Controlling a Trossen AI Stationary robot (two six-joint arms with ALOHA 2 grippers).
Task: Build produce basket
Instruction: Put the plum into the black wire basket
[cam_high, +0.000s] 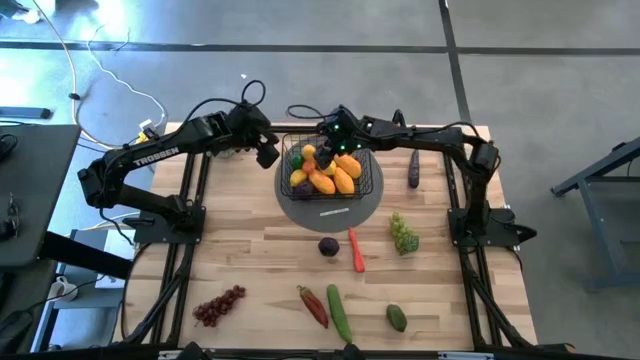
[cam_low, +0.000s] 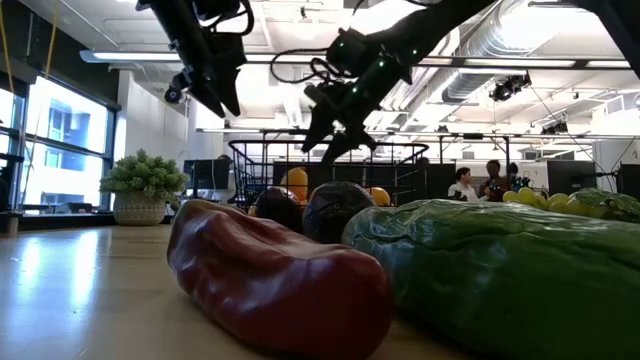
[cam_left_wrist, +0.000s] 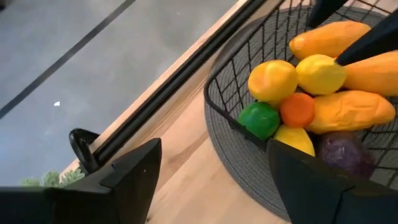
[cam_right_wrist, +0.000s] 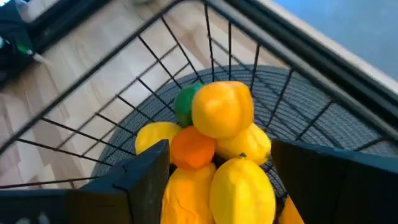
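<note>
The black wire basket (cam_high: 326, 172) stands on a grey round disc (cam_high: 300, 212) at the table's far middle. It holds yellow lemons (cam_right_wrist: 222, 109), orange mangoes (cam_left_wrist: 344, 109), a small orange fruit (cam_left_wrist: 296, 109), a green one (cam_left_wrist: 259, 119) and a purple one (cam_left_wrist: 346, 152). My right gripper (cam_high: 336, 140) (cam_right_wrist: 239, 180) hangs open over the basket's far part, its fingers on either side of a lemon (cam_right_wrist: 244, 186) in the pile. My left gripper (cam_high: 268, 150) (cam_left_wrist: 211, 186) is open and raised just left of the basket. In the low view both grippers (cam_low: 222, 100) (cam_low: 325, 140) hang above the basket.
More produce lies on the wooden table: an aubergine (cam_high: 413, 168) right of the basket, green grapes (cam_high: 403, 235), a red chilli (cam_high: 356, 250), a dark purple fruit (cam_high: 328, 246), red grapes (cam_high: 218, 305), a red pepper (cam_high: 312, 305), a cucumber (cam_high: 339, 312) and an avocado (cam_high: 397, 317) near the front edge.
</note>
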